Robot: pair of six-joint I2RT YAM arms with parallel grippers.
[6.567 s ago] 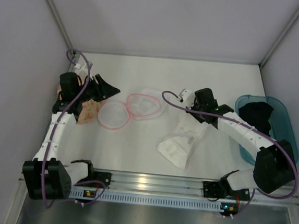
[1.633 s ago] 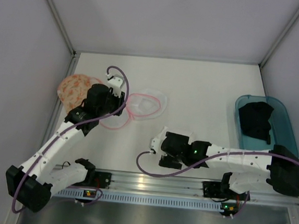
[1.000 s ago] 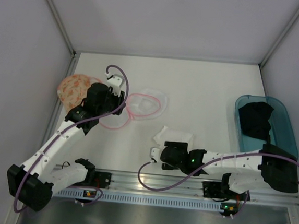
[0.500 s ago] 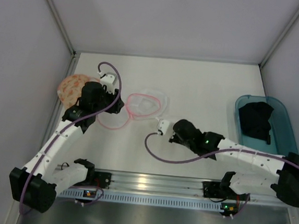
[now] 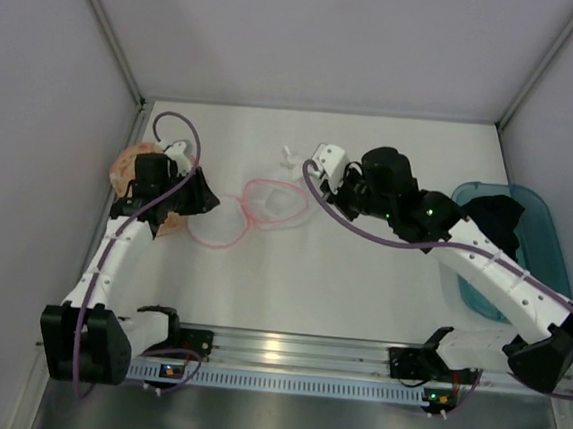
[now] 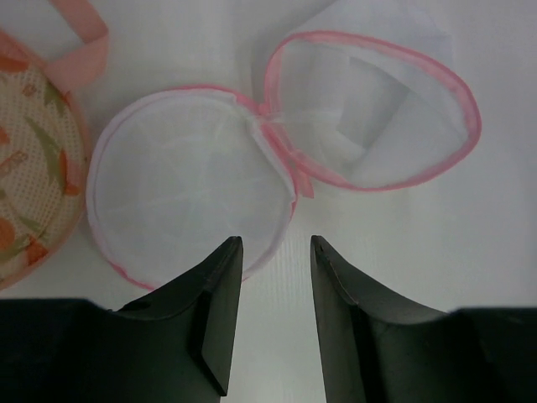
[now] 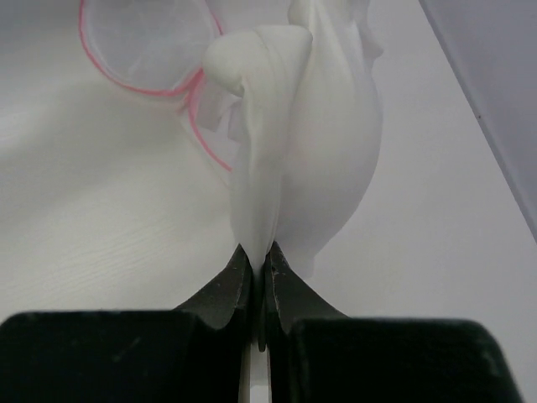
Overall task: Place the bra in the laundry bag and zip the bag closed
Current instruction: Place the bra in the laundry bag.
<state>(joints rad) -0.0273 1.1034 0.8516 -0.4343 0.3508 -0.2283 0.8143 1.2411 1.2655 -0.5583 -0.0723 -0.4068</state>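
Black cloth (image 5: 493,228) sits crumpled in the teal tub (image 5: 549,250) out at three o'clock. Cream, orange-speckled bra lies flat at nine o'clock, pink trim showing.

White pink-rimmed pouch (image 6: 180,197) open, 2 halves flat on table (image 5: 403,144); teal tub (image 5: 543,237) right; white cloth (image 7: 323,151) bunched.

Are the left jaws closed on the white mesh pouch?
No, the left jaws stand apart over the white mesh pouch, gripping nothing.
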